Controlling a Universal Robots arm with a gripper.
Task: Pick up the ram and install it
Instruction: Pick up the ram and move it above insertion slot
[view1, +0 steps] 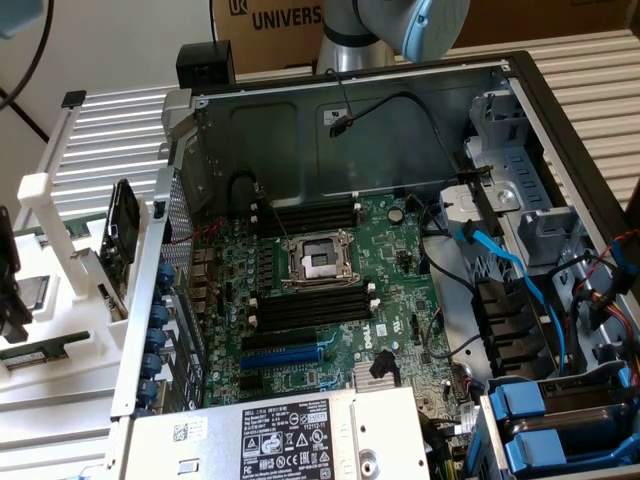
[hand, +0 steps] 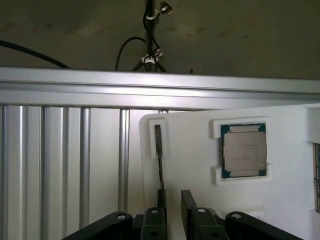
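Note:
The ram (view1: 35, 353), a narrow green stick with a white label, lies flat in the white holder (view1: 85, 330) at the exterior view's left, outside the computer case. In the wrist view a green strip, probably the ram (hand: 316, 175), shows at the frame's edge. My gripper (hand: 173, 196) hangs over that holder (hand: 200, 170), open, with nothing between its black fingers (hand: 188, 199). A thin dark strip (hand: 158, 150) stands in a narrow holder slot and runs up to one finger. The long black memory slots (view1: 310, 308) on the motherboard (view1: 400, 300) are empty.
A square silver processor chip (hand: 243, 150) sits in a holder pocket beside the gripper. The open case has a processor socket (view1: 318, 262), blue and black cables (view1: 500, 260) and a power supply (view1: 290, 435). A ribbed metal table (hand: 60, 160) and rail (hand: 150, 87) lie beside the holder.

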